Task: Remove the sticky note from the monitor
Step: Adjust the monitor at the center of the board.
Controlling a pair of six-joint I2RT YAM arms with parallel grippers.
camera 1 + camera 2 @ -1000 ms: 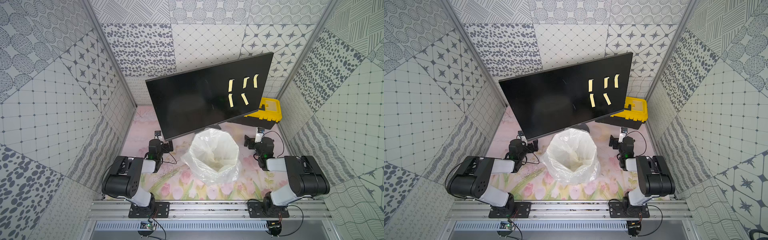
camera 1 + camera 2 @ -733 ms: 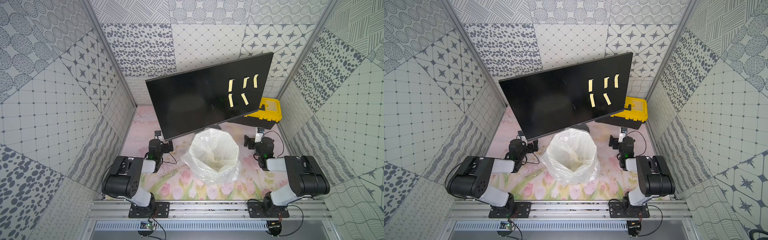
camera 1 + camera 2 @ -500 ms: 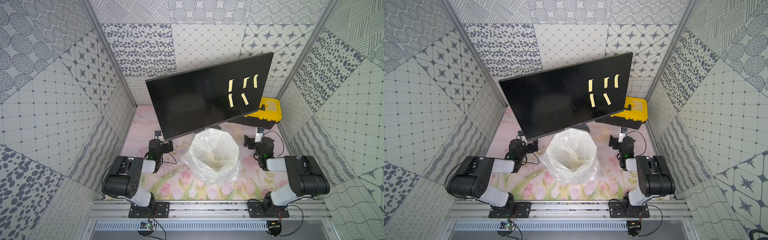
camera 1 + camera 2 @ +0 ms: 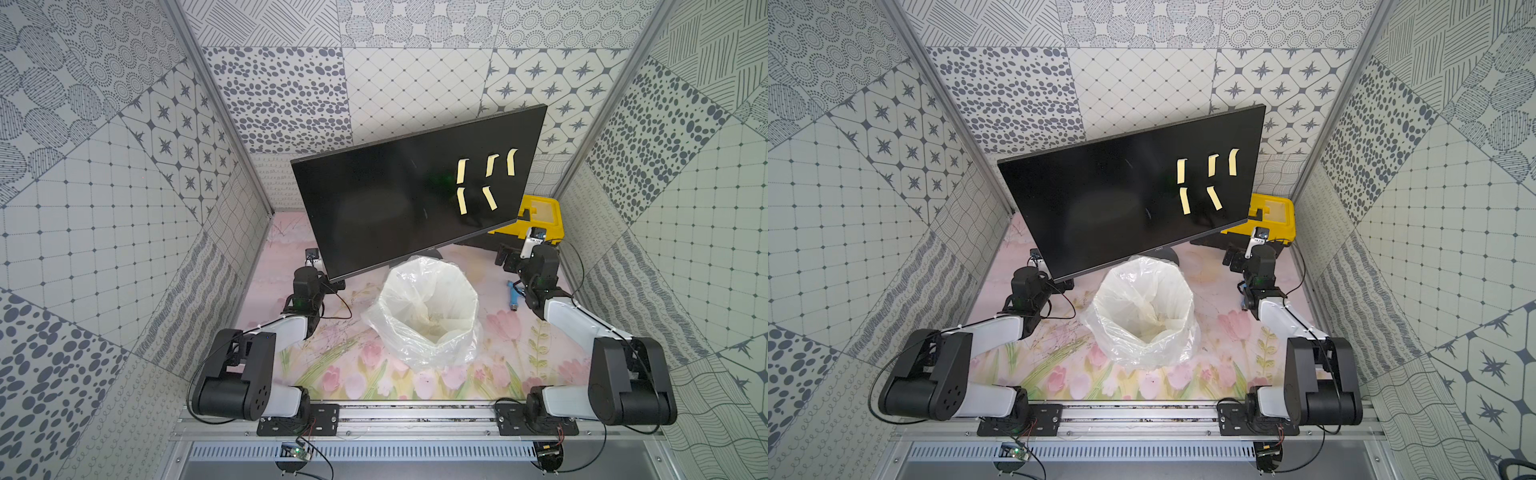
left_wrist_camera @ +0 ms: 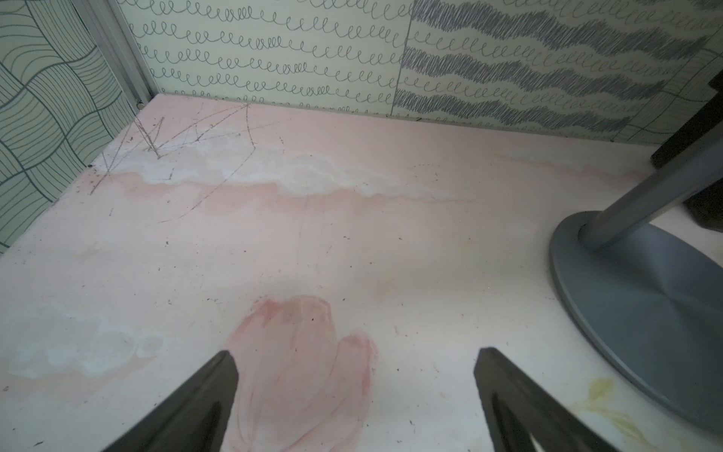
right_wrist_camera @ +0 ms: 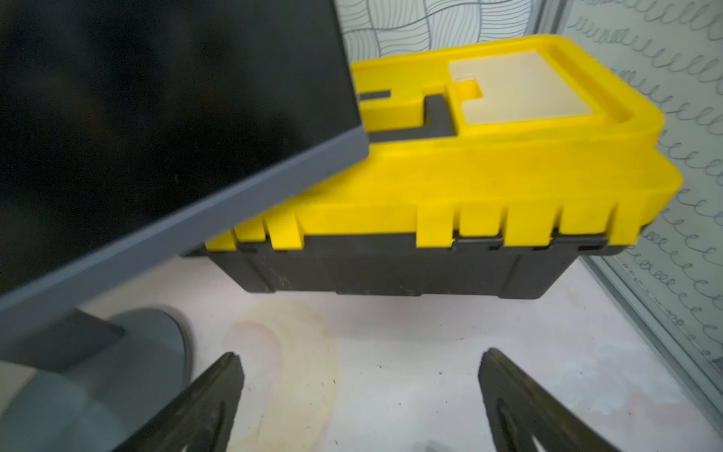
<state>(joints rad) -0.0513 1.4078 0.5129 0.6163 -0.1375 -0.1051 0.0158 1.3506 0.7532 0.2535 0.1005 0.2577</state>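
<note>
Pair of white-shelled arms with bulky black rounded joint housings: left arm, right arm. Thin black cables loop alongside. Black screwed base plates sit on a silver aluminium rail. Ends: left gripper, right gripper, each with dark tapered fingers.

**Five sticky notes on the monitor**

In both top views the black, thin-bezelled monitor stands at frame centre, screen dark and turned askew. The pale yellow sticky notes sit on its upper right, three above two, their ends curling.
</note>
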